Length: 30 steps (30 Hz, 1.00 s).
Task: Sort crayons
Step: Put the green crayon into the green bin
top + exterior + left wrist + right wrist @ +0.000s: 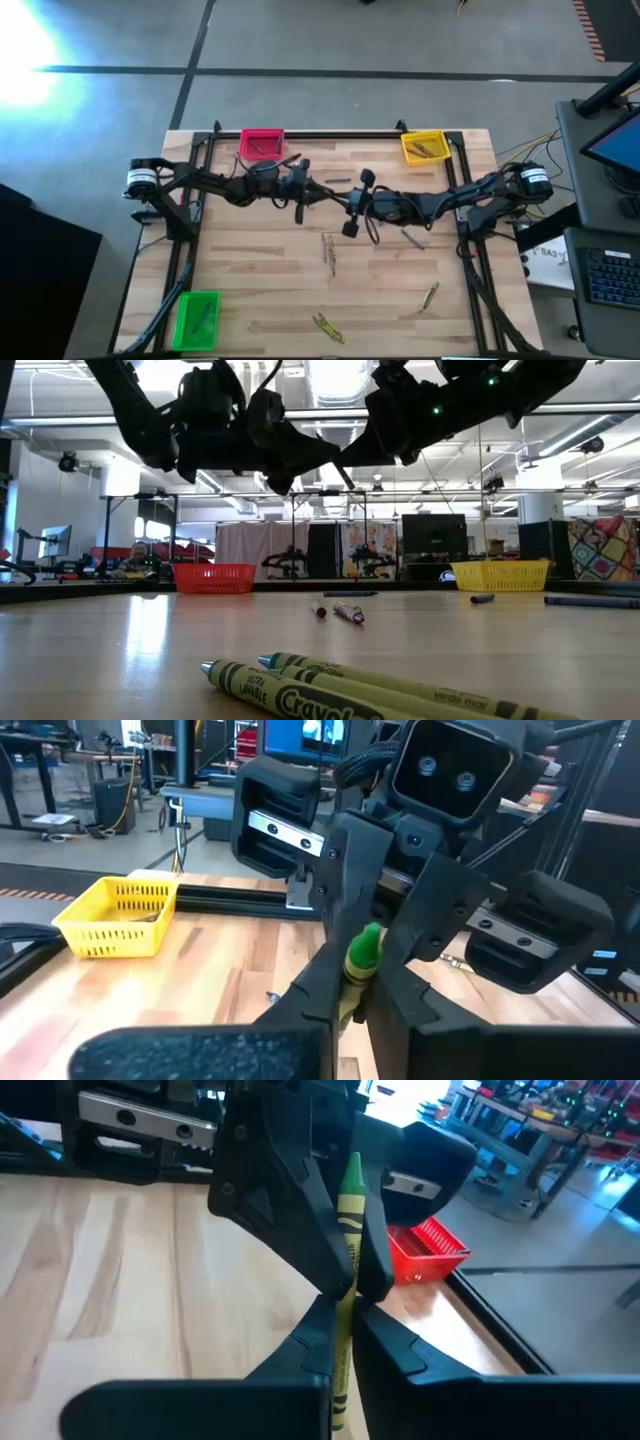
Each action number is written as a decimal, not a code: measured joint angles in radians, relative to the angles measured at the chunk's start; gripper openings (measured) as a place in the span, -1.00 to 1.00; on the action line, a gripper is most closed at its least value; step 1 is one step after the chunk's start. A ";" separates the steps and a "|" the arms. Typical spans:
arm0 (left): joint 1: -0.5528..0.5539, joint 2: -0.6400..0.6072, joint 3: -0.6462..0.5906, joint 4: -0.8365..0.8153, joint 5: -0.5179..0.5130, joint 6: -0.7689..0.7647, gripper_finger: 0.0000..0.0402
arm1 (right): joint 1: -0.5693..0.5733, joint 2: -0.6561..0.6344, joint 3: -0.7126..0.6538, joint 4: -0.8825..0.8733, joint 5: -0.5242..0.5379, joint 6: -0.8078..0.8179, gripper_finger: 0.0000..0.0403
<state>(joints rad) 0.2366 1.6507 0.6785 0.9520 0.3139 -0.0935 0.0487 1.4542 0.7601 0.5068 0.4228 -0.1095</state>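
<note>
Pale butcher-block planks (250,270) fill the frame from above, ringed by a black rail, with workshop benches and screens beyond in the level view; at the near left corner sits the green bin (197,318), at the far edge the red bin (261,144), and farther right along that edge the yellow bin (424,147).

From the left, the left gripper (301,190) reaches toward the table's middle; from the right, the right gripper (357,203) comes to meet it, so the two stand nose to nose above the boards, both raised clear of the wood as the level view shows. Between them is one olive-yellow crayon (349,1230); its long axis runs crosswise to the line of the two arms, and each wrist camera shows it caught where the two sets of dark fingers cross. The right gripper is pressed together on the lower part of the stick; the left gripper (345,995) is likewise closed on it, with the green tip standing free above. It reads as a hand-over, and I judge the coming move turns on which side lets go, since both are equally near.

Loose crayons lie farther right and nearer: a pair (329,250) mid-table, a yellow cluster (327,327) at the near edge, one (430,294) to the right. The wrist and level views reveal the held stick; from overhead it is lost among the fingers, while the overhead alone maps the bins.
</note>
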 joint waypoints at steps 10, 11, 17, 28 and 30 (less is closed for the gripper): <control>-0.043 -0.099 0.061 -0.590 -0.339 -0.101 -0.98 | -0.022 -0.058 -0.001 -0.359 0.553 -0.054 -0.33; -0.054 -0.117 0.070 -0.688 -0.357 -0.133 -0.98 | -0.024 -0.068 -0.001 -0.406 0.620 -0.025 -0.28; -0.148 -0.224 0.095 -1.081 -0.400 -0.347 -0.98 | -0.066 -0.167 -0.001 -0.591 0.632 0.150 -0.13; -0.381 -0.493 0.191 -1.826 -0.284 -0.779 -0.98 | -0.206 -0.223 0.002 -0.599 0.473 0.231 -0.16; -0.450 -0.524 0.175 -1.862 -0.205 -0.900 -0.96 | -0.233 -0.223 0.008 -0.599 0.425 0.230 -0.17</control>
<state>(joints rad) -0.2137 1.1269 0.8539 -0.9101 0.1086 -0.9935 -0.1845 1.2314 0.7680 -0.0926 0.8483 0.1201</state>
